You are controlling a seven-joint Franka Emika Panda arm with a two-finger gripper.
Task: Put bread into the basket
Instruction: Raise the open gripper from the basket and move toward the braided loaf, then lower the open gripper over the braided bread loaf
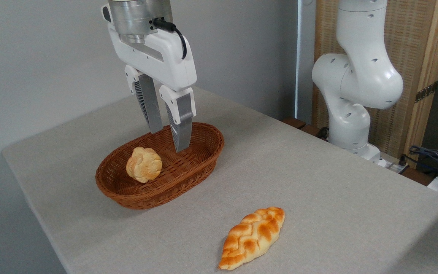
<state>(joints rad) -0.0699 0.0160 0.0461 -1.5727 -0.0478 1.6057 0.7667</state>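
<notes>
The bread (252, 237), a golden-orange braided loaf, lies flat on the table near the front edge, well right of and in front of the basket. The oval reddish-brown wicker basket (188, 173) sits at the left-middle of the table. My gripper (169, 141) hangs over the basket's far half, fingers pointing down and open, with nothing between them. Its fingertips are well above the basket's rim.
A small round pale bun (143, 164) lies inside the basket, toward its near-left end. The arm's white base (352, 95) stands at the table's back right, with cables (432, 156) beyond it. The grey table (318, 182) drops off at the left and front.
</notes>
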